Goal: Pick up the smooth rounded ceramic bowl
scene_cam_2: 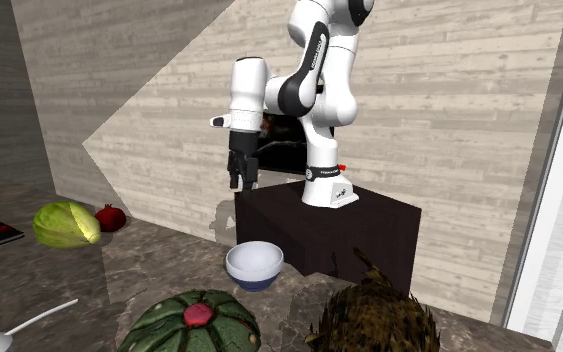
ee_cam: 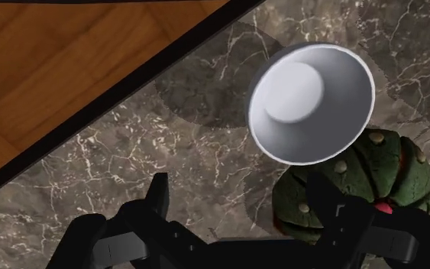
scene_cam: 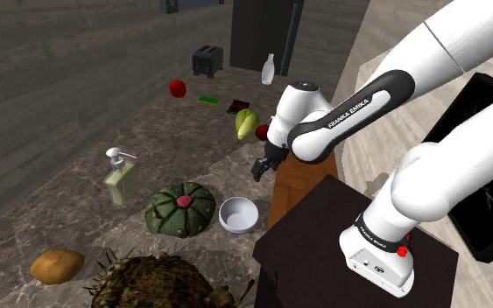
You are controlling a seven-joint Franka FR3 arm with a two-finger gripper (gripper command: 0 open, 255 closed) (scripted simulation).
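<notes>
A white, smooth, round bowl [scene_cam: 238,214] [scene_cam_2: 254,265] stands upright and empty on the dark marble counter [scene_cam: 78,201], near the counter's edge and beside the black stand. The black gripper [scene_cam: 260,168] [scene_cam_2: 243,180] hangs open in the air above the counter, higher than the bowl and offset from it toward the counter's edge. In the wrist view the bowl [ee_cam: 312,103] lies ahead of the gripper [ee_cam: 245,210], beyond the right finger, with nothing between the spread fingers [ee_cam: 157,200].
A green ribbed cactus-like ball [scene_cam: 180,210] [ee_cam: 358,183] touches the bowl's side. A spiky brown plant [scene_cam: 152,282], a potato [scene_cam: 57,265] and a soap dispenser [scene_cam: 120,179] stand nearby. Farther off are a cabbage [scene_cam: 246,122], an apple [scene_cam: 177,87], a toaster [scene_cam: 207,59] and a bottle [scene_cam: 269,70].
</notes>
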